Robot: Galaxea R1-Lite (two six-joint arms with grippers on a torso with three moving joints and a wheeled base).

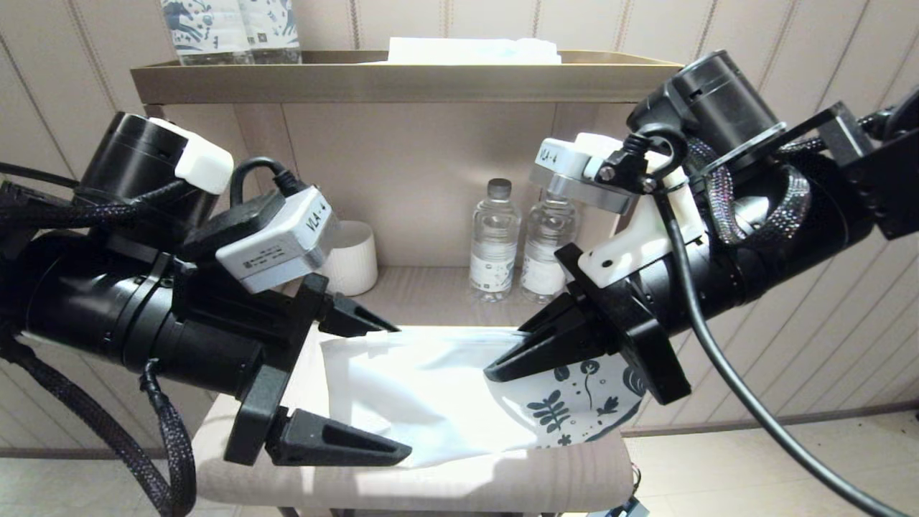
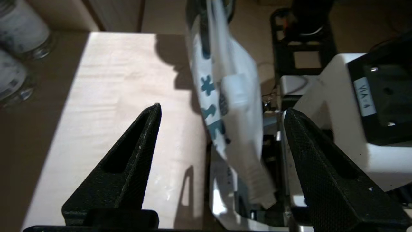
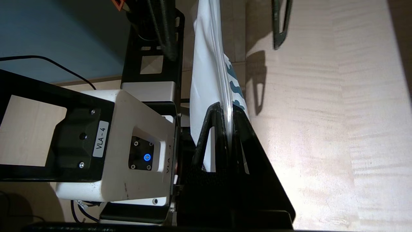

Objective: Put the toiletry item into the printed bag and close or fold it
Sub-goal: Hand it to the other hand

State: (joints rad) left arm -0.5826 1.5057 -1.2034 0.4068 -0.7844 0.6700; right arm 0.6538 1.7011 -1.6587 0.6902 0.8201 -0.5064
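The printed bag (image 1: 431, 402), white with dark blue leaves at its right end, hangs above the pale table (image 1: 502, 481). My right gripper (image 1: 492, 373) is shut on its printed end; in the right wrist view the jaws (image 3: 228, 108) pinch the bag's edge (image 3: 206, 64). My left gripper (image 1: 402, 391) stands open around the bag's plain end, one finger behind it and one in front. In the left wrist view the bag (image 2: 241, 129) hangs between the spread fingers (image 2: 135, 154), touching neither. The toothbrush is not in view.
Two water bottles (image 1: 494, 240) and a white cup (image 1: 352, 258) stand at the back of the table. A shelf (image 1: 402, 79) above carries blue-patterned packages (image 1: 230, 29) and a flat white packet (image 1: 474, 50). The table's front edge lies just below the bag.
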